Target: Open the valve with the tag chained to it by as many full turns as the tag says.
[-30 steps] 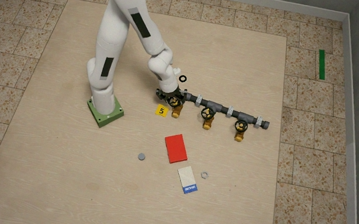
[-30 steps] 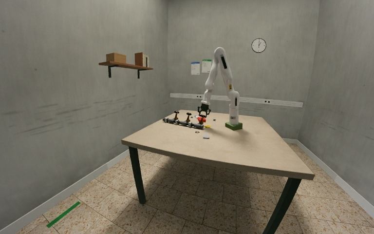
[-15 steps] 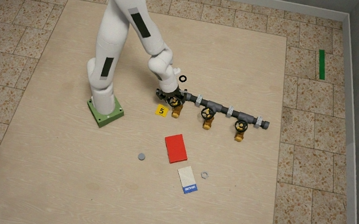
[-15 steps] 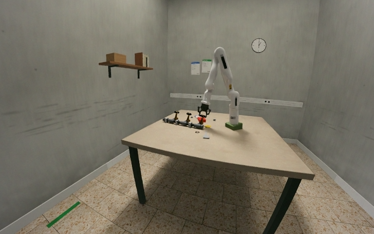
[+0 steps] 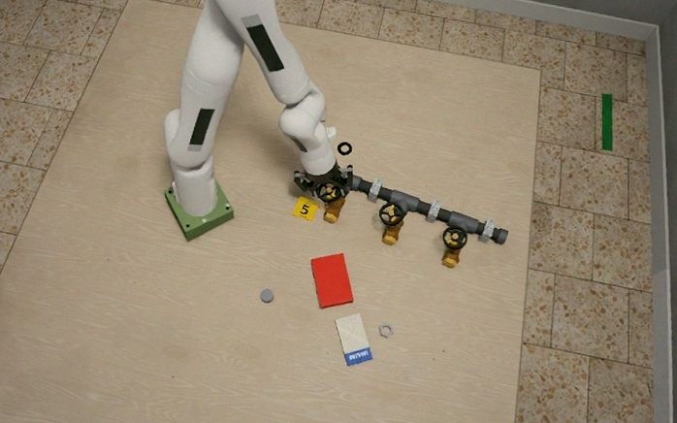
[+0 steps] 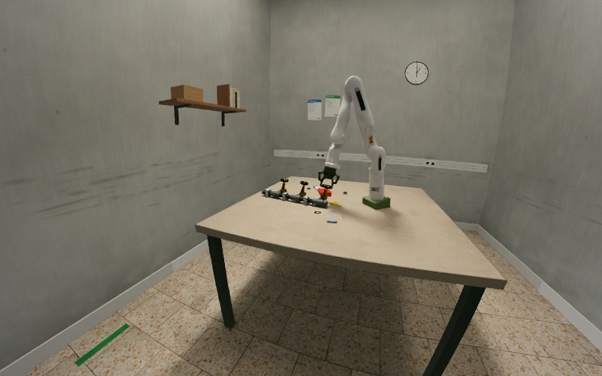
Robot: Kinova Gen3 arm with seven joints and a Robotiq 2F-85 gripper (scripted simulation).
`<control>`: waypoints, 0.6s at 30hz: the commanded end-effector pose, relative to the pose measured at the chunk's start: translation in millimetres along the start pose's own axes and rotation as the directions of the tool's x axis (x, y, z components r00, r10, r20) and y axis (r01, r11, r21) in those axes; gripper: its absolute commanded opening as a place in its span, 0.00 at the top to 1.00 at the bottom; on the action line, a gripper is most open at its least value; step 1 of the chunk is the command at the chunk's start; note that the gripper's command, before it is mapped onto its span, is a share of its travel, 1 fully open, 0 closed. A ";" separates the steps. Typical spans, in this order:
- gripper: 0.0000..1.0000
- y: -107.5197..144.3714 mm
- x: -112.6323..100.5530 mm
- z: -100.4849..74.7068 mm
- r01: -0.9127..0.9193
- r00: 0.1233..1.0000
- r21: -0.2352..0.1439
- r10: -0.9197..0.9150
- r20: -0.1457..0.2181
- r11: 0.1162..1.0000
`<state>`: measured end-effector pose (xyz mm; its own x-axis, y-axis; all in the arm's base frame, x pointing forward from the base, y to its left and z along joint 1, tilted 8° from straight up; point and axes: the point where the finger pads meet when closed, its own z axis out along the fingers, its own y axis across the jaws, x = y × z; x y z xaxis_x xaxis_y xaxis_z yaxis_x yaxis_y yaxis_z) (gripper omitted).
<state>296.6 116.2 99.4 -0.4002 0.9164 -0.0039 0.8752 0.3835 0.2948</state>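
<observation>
A grey pipe (image 5: 422, 207) (image 6: 292, 197) on the table carries three valves with black handwheels and brass bodies. The left valve (image 5: 333, 208) has a yellow tag (image 5: 305, 208) (image 6: 335, 203) beside it that reads 5. The middle valve (image 5: 395, 214) and the right valve (image 5: 447, 242) carry no tag. My gripper (image 5: 325, 184) (image 6: 326, 182) points down over the left valve. Its fingers are partly closed and stand on either side of that valve's handwheel (image 5: 334, 197). I cannot see them pressing on it.
A red box (image 5: 331, 279) lies in front of the pipe, with a white and blue card (image 5: 353, 339), a grey disc (image 5: 266, 296) and a grey nut (image 5: 380, 329) nearer the front. A black ring (image 5: 338, 147) lies behind the gripper. The green robot base (image 5: 198, 219) stands to the left.
</observation>
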 end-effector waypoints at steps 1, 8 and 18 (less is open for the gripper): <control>0.36 0.3 0.0 -0.1 0.029 1.000 -0.001 -0.029 -0.001 1.000; 0.36 0.3 0.0 -0.1 0.268 0.963 -0.001 -0.268 -0.001 0.963; 0.36 0.3 0.0 -0.1 0.622 0.783 -0.001 -0.622 0.000 0.783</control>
<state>296.6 116.2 99.4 -0.8271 0.5333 -0.1775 0.4904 0.8390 0.2359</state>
